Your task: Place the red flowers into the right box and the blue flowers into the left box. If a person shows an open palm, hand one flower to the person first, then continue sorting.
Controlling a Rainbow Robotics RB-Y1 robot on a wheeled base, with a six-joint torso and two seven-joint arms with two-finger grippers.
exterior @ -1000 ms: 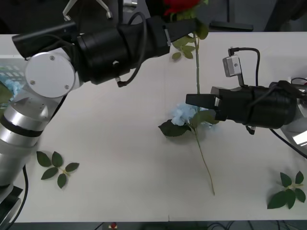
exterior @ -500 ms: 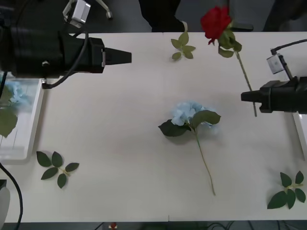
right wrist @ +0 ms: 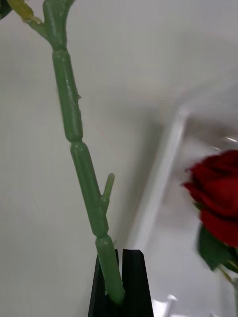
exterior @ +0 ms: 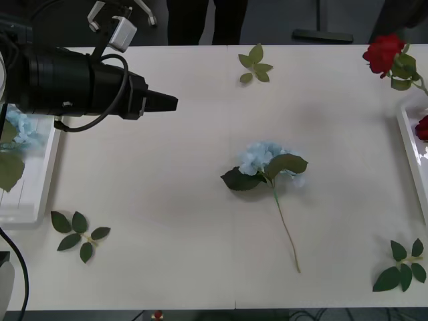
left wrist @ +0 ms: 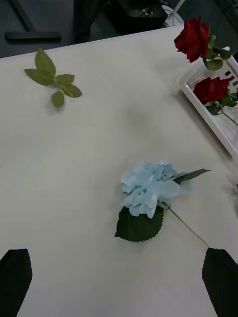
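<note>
A red flower (exterior: 383,53) hangs over the table's far right corner, beside the right box (exterior: 406,127). My right gripper (right wrist: 118,282) is shut on the lower end of its green stem (right wrist: 79,148), with the box rim (right wrist: 163,163) just beyond. Another red flower (right wrist: 218,198) lies inside that box. A blue flower (exterior: 264,159) lies at the table's centre, stem toward the near edge. My left gripper (exterior: 170,101) hovers at the far left, open and holding nothing, pointing toward the blue flower (left wrist: 148,188). The left box (exterior: 37,200) holds a blue flower (exterior: 20,127).
Loose green leaf sprigs lie at the far middle (exterior: 254,63), the near left (exterior: 77,235) and the near right (exterior: 401,266). The left arm's dark body spans the far left of the table.
The right arm has swung right, out past the front view's edge, carrying the red flower to the right box. The left arm has barely shifted.
</note>
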